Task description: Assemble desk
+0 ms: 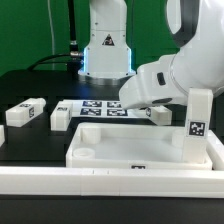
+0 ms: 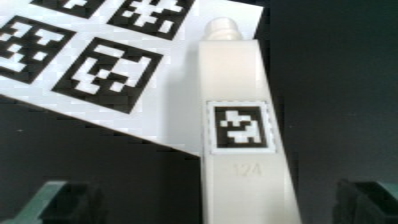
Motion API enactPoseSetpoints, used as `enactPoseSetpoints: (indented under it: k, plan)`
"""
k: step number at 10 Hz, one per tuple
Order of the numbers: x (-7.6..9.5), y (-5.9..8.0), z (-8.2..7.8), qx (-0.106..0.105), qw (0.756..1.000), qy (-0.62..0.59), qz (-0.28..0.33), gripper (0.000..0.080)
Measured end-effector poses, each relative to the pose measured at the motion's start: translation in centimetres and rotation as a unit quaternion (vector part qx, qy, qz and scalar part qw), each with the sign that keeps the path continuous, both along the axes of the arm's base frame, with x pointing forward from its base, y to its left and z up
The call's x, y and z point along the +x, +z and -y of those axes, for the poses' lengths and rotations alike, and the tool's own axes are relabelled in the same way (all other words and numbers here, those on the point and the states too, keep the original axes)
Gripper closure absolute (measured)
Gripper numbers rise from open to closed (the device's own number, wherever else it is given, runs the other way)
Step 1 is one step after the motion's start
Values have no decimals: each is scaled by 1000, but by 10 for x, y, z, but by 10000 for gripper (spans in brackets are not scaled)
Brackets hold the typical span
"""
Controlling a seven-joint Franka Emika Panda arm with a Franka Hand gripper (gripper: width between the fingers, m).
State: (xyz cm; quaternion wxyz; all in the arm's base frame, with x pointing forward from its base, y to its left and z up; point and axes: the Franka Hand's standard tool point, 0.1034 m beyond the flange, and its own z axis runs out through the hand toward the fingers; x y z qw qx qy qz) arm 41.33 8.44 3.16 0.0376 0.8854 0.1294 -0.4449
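The white tray-like tabletop (image 1: pixel 125 148) lies in the middle of the black table. One white leg (image 1: pixel 200 124) with a tag stands upright at its right corner in the exterior view. Two loose legs (image 1: pixel 25 112) (image 1: pixel 60 117) lie at the exterior view's left. My gripper (image 1: pixel 150 108) hangs low over the marker board's end. In the wrist view my gripper (image 2: pixel 210 205) is open, with its dark fingers (image 2: pixel 50 200) standing apart on either side of a fourth white leg (image 2: pixel 231 110). That leg lies flat, partly on the marker board (image 2: pixel 89 60), and neither finger touches it.
The marker board (image 1: pixel 100 107) lies behind the tabletop. A long white border bar (image 1: pixel 100 182) runs along the table's front edge. The robot's base (image 1: pixel 105 50) stands at the back.
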Motion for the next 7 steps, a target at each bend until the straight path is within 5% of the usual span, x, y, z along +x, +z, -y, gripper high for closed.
enactPoseSetpoints:
  k: [7]
  plan:
    - [-5, -23, -5, 5, 1000, 5, 11, 150]
